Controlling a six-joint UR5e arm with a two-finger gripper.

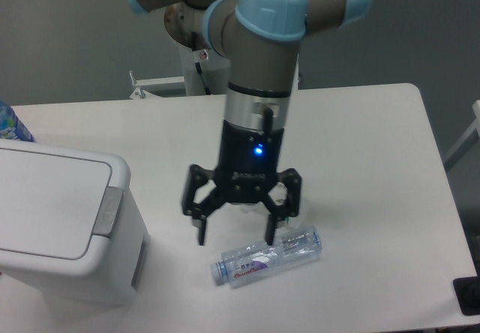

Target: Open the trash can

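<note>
Two-finger black gripper [235,237] hanging over mid-table, fingers spread wide, holding nothing, tips just above the clear plastic water bottle [267,255] lying on its side. Over at the left edge of the white table [375,145], well apart from the gripper: large white plastic box-shaped trash can [64,220], flat lid down, not yet opened. Looks rigid, light, smooth and likely slippery on the lid face. Best purchase probably the grey latch tab [106,211] on the rim.
</note>
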